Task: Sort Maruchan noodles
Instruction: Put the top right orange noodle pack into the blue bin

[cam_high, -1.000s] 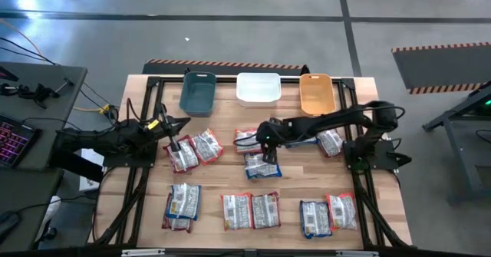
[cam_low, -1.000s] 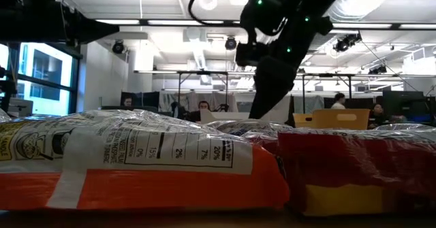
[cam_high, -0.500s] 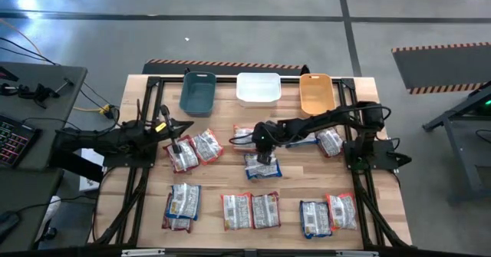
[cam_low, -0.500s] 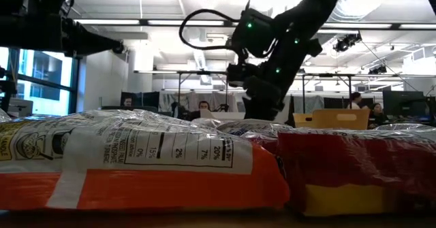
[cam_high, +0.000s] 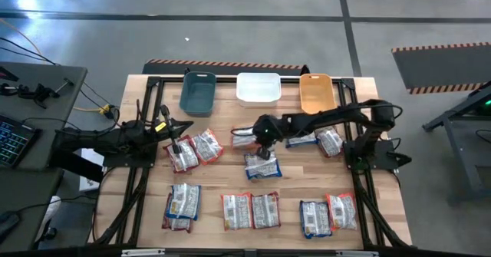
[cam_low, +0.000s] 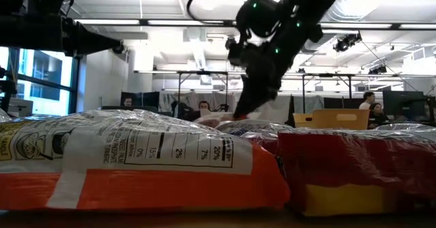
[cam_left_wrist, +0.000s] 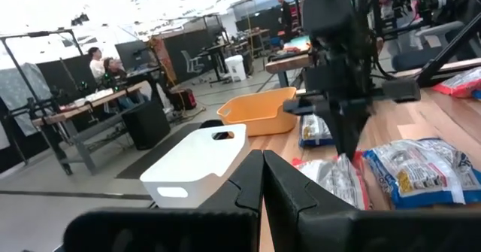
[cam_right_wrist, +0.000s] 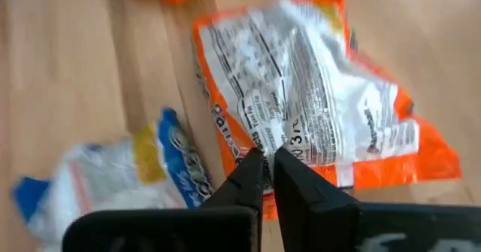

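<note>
The orange noodle packet (cam_right_wrist: 301, 124) lies back up near the middle of the table (cam_high: 291, 188), and my right gripper (cam_right_wrist: 268, 165) has its jaws pinched on the packet's edge, because a flat wrapper offers no other hold. Other packets (cam_high: 249, 209) lie spread toward the near edge, with three bins (cam_high: 258, 88) along the far edge to receive them. My left gripper (cam_left_wrist: 262, 173) waits closed and empty over the left side.

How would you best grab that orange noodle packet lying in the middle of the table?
By its thin crimped edge, coming from above. The orange packet lies flat, printed back up, on the table, too wide to span, so only its rim fits between narrow fingers. The right gripper is shut on that edge now.
</note>
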Available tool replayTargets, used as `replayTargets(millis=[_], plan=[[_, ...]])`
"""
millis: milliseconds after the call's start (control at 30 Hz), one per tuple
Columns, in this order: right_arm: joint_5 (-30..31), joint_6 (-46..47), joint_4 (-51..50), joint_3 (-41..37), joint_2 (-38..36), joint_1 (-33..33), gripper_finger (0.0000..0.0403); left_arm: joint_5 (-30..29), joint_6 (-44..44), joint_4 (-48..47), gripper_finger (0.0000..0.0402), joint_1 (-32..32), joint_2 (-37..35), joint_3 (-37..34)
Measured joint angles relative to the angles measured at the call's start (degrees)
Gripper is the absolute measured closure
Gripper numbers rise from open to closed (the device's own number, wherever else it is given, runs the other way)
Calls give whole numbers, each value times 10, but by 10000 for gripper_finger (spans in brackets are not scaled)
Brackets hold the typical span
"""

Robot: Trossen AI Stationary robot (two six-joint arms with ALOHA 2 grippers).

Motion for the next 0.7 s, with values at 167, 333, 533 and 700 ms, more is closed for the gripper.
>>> replayTargets(millis=[167,333,533,700], plan=[[-43,38,-2,0,-49,-22,401,0,5,0,401,0,0,0],[-73,72,-5,0,-98,-46,402,0,9,0,401,0,0,0],[-92,86,-11,0,-149,-75,402,0,-24,-15,401,0,0,0],[-103,102,0,0,-163,-95,402,-1,-54,-25,395,0,24,0]])
